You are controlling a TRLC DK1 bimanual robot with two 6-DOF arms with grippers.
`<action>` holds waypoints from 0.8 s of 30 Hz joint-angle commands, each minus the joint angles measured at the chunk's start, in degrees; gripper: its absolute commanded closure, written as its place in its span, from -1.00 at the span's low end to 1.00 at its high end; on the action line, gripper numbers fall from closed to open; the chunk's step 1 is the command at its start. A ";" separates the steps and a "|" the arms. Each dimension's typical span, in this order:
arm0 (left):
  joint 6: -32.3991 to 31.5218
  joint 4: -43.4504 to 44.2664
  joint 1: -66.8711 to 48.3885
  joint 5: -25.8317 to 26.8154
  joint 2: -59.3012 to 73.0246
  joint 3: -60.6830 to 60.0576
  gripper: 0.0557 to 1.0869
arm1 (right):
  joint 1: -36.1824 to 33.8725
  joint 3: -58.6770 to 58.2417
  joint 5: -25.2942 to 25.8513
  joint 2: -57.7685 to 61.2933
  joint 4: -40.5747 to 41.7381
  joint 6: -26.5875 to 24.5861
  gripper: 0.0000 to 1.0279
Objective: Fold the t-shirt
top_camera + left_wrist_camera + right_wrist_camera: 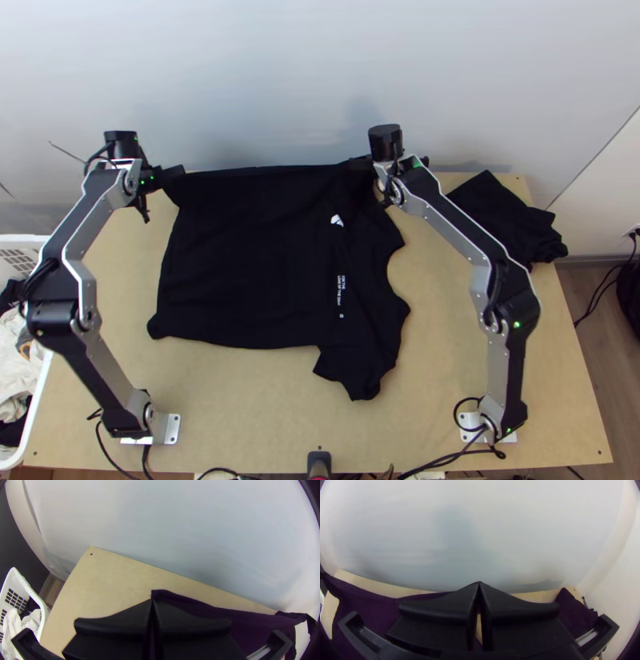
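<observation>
A black t-shirt (pixel 248 256) lies spread on the table, hem side toward the left, neck side toward the right, one sleeve toward the near edge. White print marks its chest. At its far left corner my left gripper (pixel 178 171) is shut on the cloth. The right gripper (pixel 362 163) is shut on the shirt's far edge near the shoulder; that edge runs nearly straight between the two. In the left wrist view, the shirt (pixel 246 623) rises past the closed fingertips of the left gripper (pixel 152 601). The right wrist view has the shirt (pixel 366 606) beside the right gripper (pixel 480 583).
Another dark cloth (pixel 508 220), bunched or folded, lies at the table's far right corner. A white basket (pixel 40 384) with clothes stands off the left edge. Behind the table (pixel 240 408) rises a pale wall. Bare wood borders the shirt's near side.
</observation>
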 commanded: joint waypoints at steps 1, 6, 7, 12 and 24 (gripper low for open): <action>1.21 -0.33 -0.20 2.09 -6.23 -6.25 0.92 | 2.66 -6.09 -2.73 -6.98 -5.56 0.66 0.94; 2.18 -0.33 2.09 2.71 -8.87 -9.24 0.92 | 4.60 -15.32 -5.54 -13.39 -6.44 1.28 0.94; 2.44 -0.33 2.61 3.15 -9.66 -10.03 0.92 | 4.86 -16.90 -6.16 -14.54 -6.53 1.37 0.94; 4.11 -0.33 3.32 3.85 -13.62 -14.33 0.92 | 6.27 -21.91 -8.88 -18.58 -9.17 1.54 0.94; 4.55 1.96 1.65 6.40 -23.02 -30.59 0.92 | 8.73 -30.17 -16.18 -23.76 -15.93 1.89 0.94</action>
